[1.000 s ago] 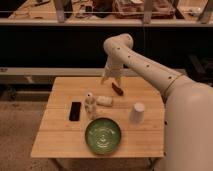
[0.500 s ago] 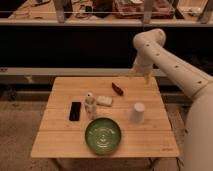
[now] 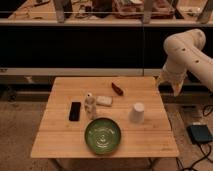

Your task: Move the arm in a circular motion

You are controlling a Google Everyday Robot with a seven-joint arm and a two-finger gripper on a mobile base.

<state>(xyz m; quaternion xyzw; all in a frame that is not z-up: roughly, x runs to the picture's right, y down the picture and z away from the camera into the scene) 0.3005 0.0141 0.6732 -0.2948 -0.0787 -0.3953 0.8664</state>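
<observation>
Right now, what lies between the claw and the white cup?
Only bare tabletop, in the camera view; the claw hangs by its right edge.

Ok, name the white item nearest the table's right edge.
The upturned white cup; the packet and small bottle sit nearer the middle. The gripper hangs beyond that edge.

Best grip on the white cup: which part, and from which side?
Likely its side wall, mid-height, from the right: the white cup stands on end, free on that side, with the green bowl close at front-left. The hand hangs beyond the right edge of the table.
</observation>
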